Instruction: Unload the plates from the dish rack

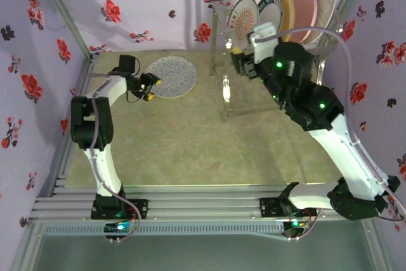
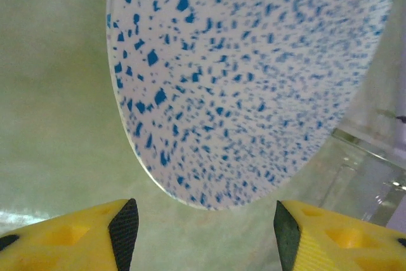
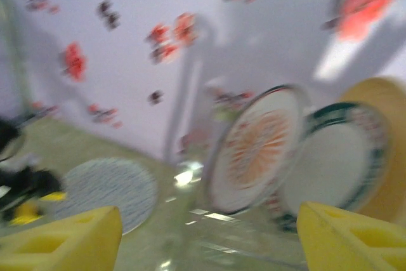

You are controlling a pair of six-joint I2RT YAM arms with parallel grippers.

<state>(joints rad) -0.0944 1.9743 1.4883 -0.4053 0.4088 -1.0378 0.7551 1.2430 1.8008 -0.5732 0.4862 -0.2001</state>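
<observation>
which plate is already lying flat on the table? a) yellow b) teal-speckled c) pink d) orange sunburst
b: the teal-speckled plate lies flat on the table just in front of the open left hand, while the other plates stand on edge in the dish rack.

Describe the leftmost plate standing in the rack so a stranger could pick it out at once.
Find the chrome dish rack at the table's far right, where plates stand on edge in a row. The one wanted is the orange-sunburst plate at the row's left end. Its neighbour, the green-rimmed plate, has a white middle and no orange rays.
</observation>
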